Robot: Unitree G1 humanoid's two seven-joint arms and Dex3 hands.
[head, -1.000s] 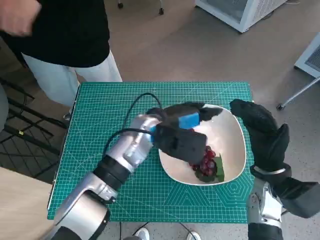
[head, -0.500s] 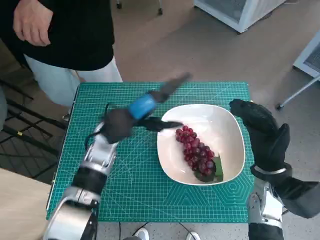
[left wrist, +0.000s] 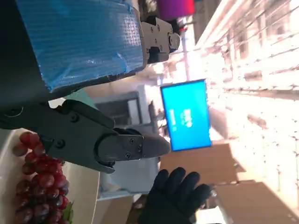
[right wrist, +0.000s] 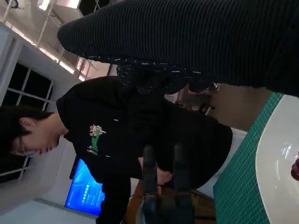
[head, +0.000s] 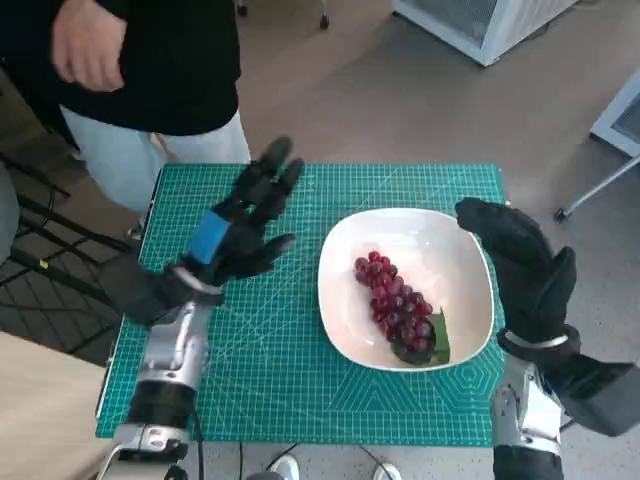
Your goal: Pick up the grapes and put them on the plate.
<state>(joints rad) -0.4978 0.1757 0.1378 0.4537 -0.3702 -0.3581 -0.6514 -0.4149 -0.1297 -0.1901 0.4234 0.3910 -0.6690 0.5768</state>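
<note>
Withdrawn from the plate (head: 470, 250), left hand (head: 240, 225) hovers spread and empty; grapes (head: 395, 305) lie on the plate, right hand (head: 520, 265) open beside, well above it

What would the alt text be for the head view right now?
A bunch of red grapes lies on a white plate on a green mat. The left hand hovers open beside it; the gloved right hand is at its edge.
</note>
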